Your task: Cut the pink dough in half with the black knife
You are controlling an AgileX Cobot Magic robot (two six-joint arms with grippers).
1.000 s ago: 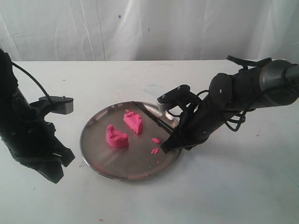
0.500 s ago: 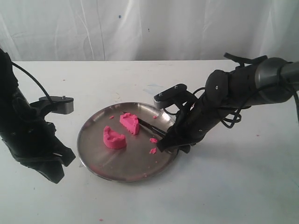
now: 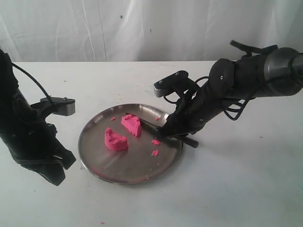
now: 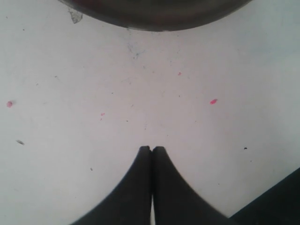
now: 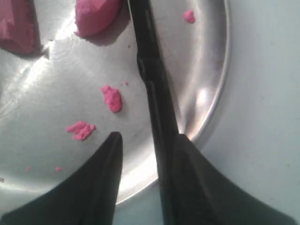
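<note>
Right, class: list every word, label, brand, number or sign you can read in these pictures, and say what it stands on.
There are none. No writing, label, number or sign shows on the steel plate, the pink dough, the black knife or the white table.

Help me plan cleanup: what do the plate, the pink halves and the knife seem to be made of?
Plate: metal, likely steel; a brushed, shiny surface with bright glints and reflections. Pink dough: soft clay or modelling dough, matte; it has ragged cut faces and shed crumbs. Black knife: uniformly black, slightly glossy, probably plastic, though coated metal cannot be ruled out.
</note>
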